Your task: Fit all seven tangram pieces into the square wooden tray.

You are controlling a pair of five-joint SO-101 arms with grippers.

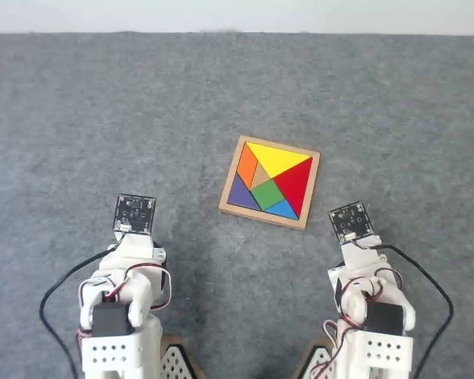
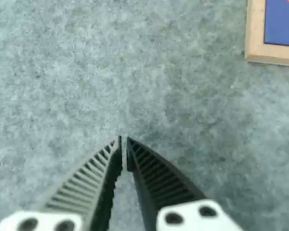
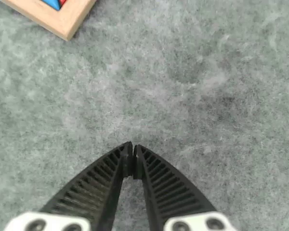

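You have one square wooden tray (image 1: 306,189) on the grey felt mat (image 1: 103,118), a little right of the mat's middle and turned at a slant to its edges. Count seven tangram pieces inside it, lying flat and filling the square edge to edge: five triangles, one square and one parallelogram. The yellow triangle (image 1: 278,158) takes the far side and the red triangle (image 1: 296,185) the right side. The orange parallelogram (image 1: 246,164) runs along the left rim, with the purple triangle (image 1: 238,194) at the near-left corner. The small tan triangle (image 1: 260,176) sits in the middle, the green square (image 1: 267,196) touches it on the near side, and the blue triangle (image 1: 284,209) lies against the near rim.

You have two arms, both at the near edge of the mat. The left arm (image 1: 122,304) is well apart from the tray, and the right arm (image 1: 373,312) is near the tray's near-right corner. The left gripper (image 2: 124,140) hangs over bare felt with its two ridged fingers (image 2: 94,178) pressed together and holding nothing. The right gripper (image 3: 133,145) is the same: tips meeting, empty, above the mat beside the tray's corner.
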